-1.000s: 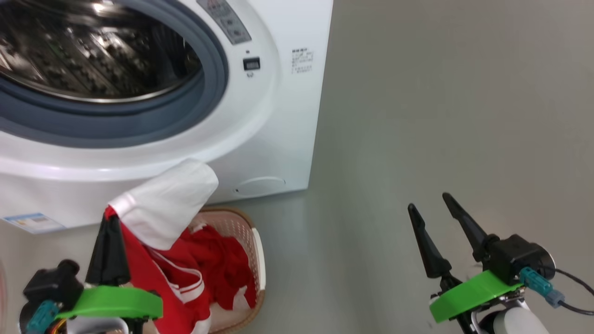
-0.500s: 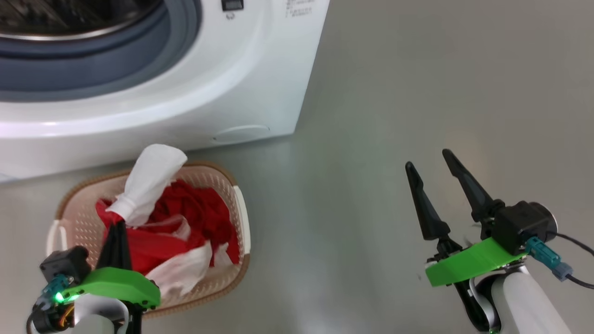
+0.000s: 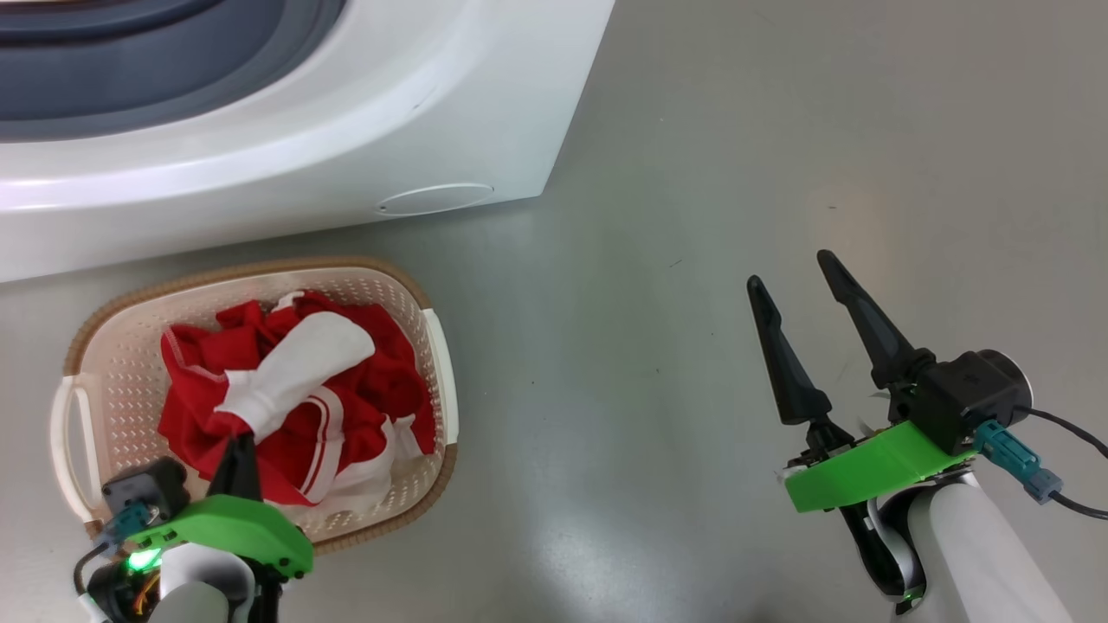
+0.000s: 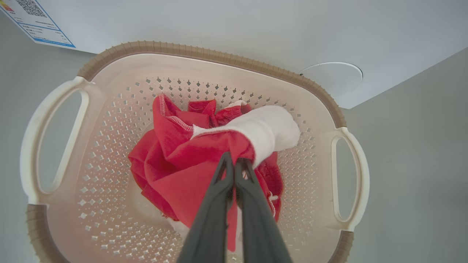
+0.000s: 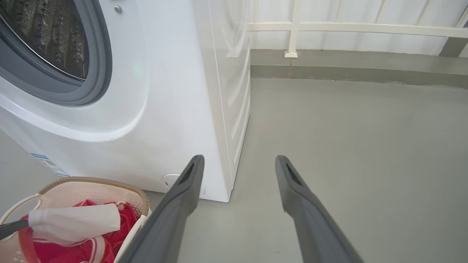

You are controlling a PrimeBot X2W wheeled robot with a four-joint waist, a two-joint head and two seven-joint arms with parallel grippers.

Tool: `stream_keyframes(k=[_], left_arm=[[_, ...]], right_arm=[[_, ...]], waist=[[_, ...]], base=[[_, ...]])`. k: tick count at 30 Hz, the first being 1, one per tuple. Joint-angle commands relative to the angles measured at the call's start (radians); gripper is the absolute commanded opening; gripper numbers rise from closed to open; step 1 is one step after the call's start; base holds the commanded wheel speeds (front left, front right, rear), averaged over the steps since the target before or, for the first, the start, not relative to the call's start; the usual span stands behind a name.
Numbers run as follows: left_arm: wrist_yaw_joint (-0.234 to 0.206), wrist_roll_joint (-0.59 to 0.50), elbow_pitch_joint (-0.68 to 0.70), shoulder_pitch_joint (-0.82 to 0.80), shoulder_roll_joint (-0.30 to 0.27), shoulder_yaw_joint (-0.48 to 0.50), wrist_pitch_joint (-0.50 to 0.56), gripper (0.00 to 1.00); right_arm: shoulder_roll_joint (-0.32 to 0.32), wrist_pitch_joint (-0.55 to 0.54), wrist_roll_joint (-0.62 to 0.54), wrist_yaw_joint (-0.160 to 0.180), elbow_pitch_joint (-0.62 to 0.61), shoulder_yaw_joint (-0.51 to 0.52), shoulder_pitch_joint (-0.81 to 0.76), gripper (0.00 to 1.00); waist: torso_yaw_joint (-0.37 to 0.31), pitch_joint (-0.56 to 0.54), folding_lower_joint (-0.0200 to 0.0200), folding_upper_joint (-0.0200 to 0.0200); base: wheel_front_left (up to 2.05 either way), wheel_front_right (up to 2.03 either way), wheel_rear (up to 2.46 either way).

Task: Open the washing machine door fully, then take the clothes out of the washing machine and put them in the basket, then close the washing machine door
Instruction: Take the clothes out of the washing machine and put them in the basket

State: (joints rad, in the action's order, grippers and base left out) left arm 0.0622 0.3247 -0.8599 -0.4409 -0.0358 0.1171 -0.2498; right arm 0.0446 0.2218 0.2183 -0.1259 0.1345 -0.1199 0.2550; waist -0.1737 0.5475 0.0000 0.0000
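L gripper [image 3: 241, 443] clamped on red/white clothes [image 3: 195, 389] in basket [image 3: 242, 270], lower left. R gripper [image 3: 787, 268] spread wide, empty. Top edge crops washing machine [image 3: 485, 104].

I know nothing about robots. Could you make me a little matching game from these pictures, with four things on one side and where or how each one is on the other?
Things:
1 left gripper
2 right gripper
3 clothes
4 basket

States:
A on the floor before the washing machine
B open, above bare floor
C shut on the clothes
D heaped in the basket

Pairs: 1-C, 2-B, 3-D, 4-A
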Motion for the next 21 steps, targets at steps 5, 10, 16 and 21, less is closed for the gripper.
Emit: stream_keyframes(k=[5, 10, 16, 21], left_arm=[[-0.004, 0.03, -0.041, -0.012, -0.015, 0.004, -0.012, 0.48], [0.005, 0.048, -0.072, -0.021, -0.015, -0.014, -0.012, 1.0], [0.009, 0.033, -0.049, -0.006, -0.015, -0.034, -0.012, 1.0], [-0.001, -0.004, 0.042, 0.036, -0.015, -0.023, -0.012, 1.0]], right_arm=[[0.006, 0.013, 0.002, -0.005, -0.006, -0.03, 0.008, 1.0], [0.006, 0.016, 0.007, -0.005, 0.014, -0.032, 0.001, 1.0], [0.006, 0.02, 0.014, -0.005, 0.04, -0.035, -0.015, 1.0], [0.006, 0.021, 0.012, -0.005, 0.062, -0.034, -0.034, 1.0]], waist=[[0.004, -0.011, 0.0, 0.0], [0.009, -0.048, 0.0, 0.0], [0.022, -0.111, 0.0, 0.0], [0.034, -0.173, 0.0, 0.0]], base=[[0.0, 0.0, 0.0], [0.0, 0.0, 0.0], [0.0, 0.0, 0.0], [0.0, 0.0, 0.0]])
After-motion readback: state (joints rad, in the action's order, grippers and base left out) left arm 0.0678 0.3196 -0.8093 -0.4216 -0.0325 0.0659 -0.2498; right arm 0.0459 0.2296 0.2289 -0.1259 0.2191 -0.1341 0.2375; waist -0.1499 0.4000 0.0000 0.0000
